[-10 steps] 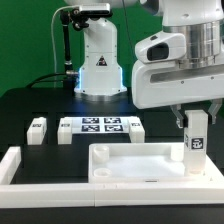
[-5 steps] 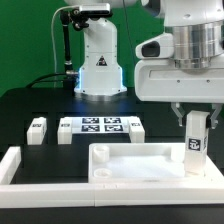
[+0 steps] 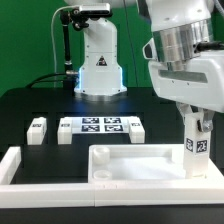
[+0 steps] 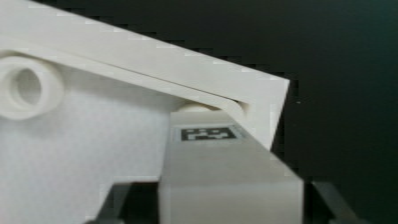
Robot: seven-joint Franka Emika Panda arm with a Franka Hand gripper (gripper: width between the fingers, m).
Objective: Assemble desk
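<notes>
The white tabletop panel (image 3: pixel 140 166) lies flat at the front of the table, rim up. My gripper (image 3: pixel 195 116) is shut on a white leg block (image 3: pixel 194 148) and holds it upright at the panel's corner on the exterior view's right. Whether the leg is seated there I cannot tell. In the wrist view the leg (image 4: pixel 228 165) with its square tag runs from between my dark fingers (image 4: pixel 128 200) down to the panel's corner (image 4: pixel 231 95). My gripper (image 4: pixel 228 208) clamps it on both sides. A round socket (image 4: pixel 22 85) shows on the panel. Three more leg blocks (image 3: pixel 37 130) (image 3: pixel 67 130) (image 3: pixel 135 127) stand behind.
The marker board (image 3: pixel 100 126) lies between the loose leg blocks. A long low white border wall (image 3: pixel 22 166) runs along the front and the exterior view's left of the panel. The robot's base (image 3: pixel 98 65) stands at the back.
The leg block has stayed at about the same height at the panel's corner. My wrist has turned and tilted above it while the gripper stays shut on the leg.
</notes>
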